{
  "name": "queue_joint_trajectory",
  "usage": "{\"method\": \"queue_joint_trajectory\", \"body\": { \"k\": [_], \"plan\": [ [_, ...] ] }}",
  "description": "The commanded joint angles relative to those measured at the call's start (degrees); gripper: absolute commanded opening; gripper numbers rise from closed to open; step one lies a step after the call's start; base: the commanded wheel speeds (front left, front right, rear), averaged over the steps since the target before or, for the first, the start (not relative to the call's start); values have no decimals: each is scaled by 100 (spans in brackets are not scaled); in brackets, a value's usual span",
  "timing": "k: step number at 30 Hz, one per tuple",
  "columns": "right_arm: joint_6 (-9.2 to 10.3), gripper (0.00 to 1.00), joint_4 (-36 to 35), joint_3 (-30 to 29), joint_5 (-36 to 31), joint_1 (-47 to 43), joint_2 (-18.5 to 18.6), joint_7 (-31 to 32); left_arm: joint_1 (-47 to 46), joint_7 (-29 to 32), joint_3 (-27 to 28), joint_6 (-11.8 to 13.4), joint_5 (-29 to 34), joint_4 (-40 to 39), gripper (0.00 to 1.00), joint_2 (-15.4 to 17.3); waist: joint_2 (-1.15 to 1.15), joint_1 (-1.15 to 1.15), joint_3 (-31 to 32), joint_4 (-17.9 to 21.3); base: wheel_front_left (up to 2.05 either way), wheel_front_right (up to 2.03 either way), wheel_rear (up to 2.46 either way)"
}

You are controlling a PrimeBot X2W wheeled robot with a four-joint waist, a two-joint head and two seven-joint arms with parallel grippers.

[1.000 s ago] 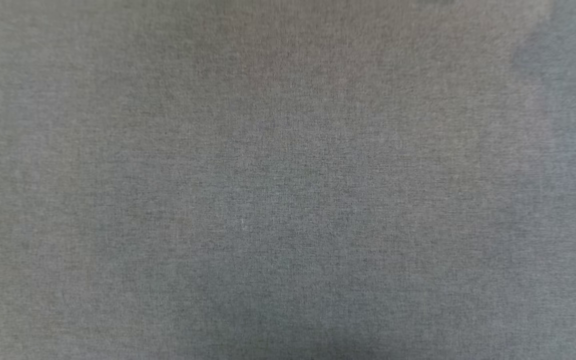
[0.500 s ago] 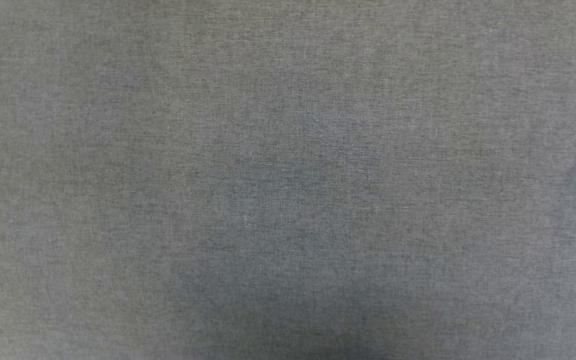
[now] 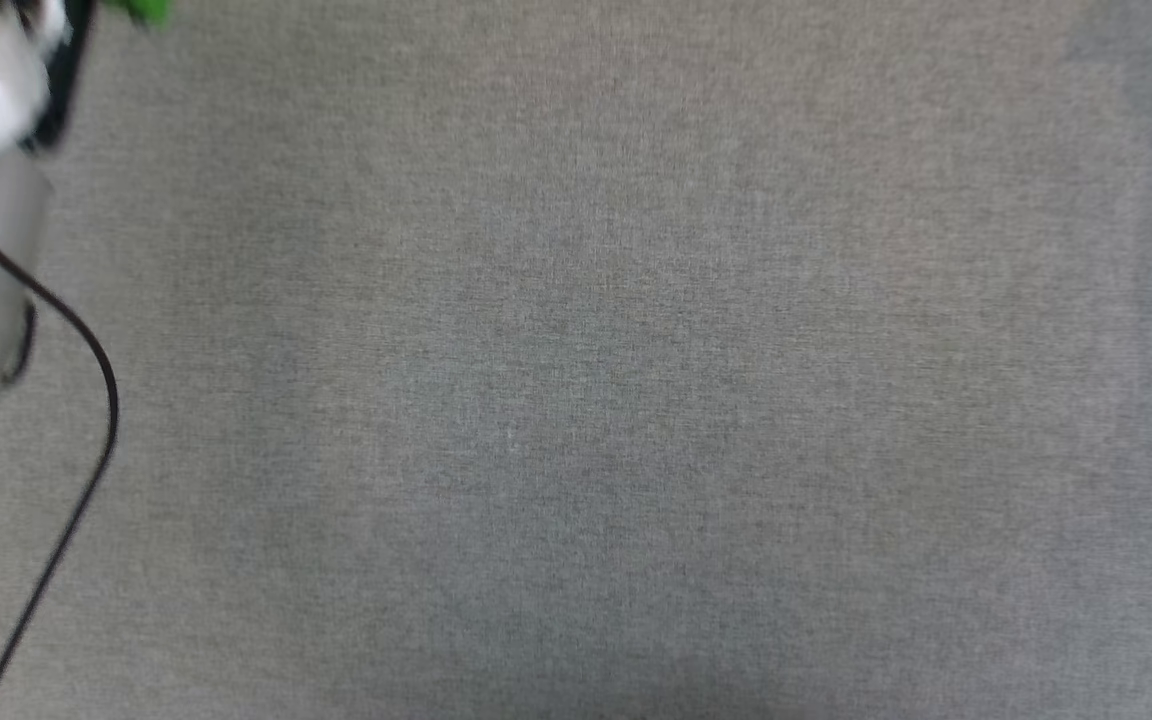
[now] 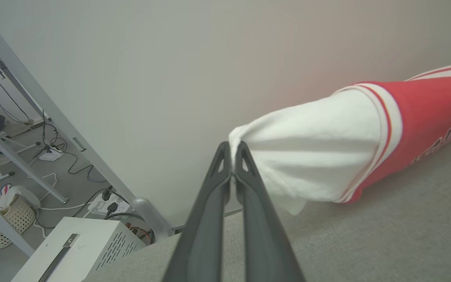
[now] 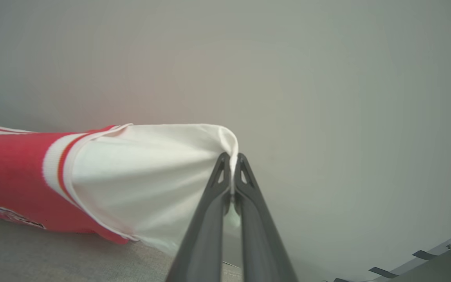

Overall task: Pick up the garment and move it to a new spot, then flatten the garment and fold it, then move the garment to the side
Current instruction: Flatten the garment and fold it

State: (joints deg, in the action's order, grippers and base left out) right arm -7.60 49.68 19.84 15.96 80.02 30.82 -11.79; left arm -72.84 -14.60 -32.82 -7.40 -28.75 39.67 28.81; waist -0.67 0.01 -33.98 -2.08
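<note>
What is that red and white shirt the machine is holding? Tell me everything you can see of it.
The garment is a soft knit jersey: red body, white short sleeves, white-and-red striped armhole trim, dark white-outlined lettering partly in view. It is stretched out, each sleeve hem pinched in a shut claw: the left claw on one, the right claw on the other. Its body hangs close over the grey cloth surface; contact cannot be told.
</note>
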Motion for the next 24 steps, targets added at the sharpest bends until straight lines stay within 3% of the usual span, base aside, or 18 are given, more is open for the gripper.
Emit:
{"method": "queue_joint_trajectory", "body": {
  "k": [1,16,19,24],
  "plan": [
    [11,0,-42,136,42,-320,39,-47,328,-32,-12,-8,-87,-55,0,27,67,-1,488,3,0,0,0],
    [11,0,-959,684,1459,-3495,381,68,3602,1,-19,221,-657,-744,0,121,67,-1,1876,57,0,0,0],
    [11,0,-1225,961,1472,-4083,609,114,4050,103,-78,277,-771,-902,0,127,67,-1,2061,74,0,0,0],
    [11,0,-1347,946,1629,-4738,694,70,4681,217,-265,386,-740,-1198,0,265,67,-1,2358,148,0,0,0]
  ]
}}
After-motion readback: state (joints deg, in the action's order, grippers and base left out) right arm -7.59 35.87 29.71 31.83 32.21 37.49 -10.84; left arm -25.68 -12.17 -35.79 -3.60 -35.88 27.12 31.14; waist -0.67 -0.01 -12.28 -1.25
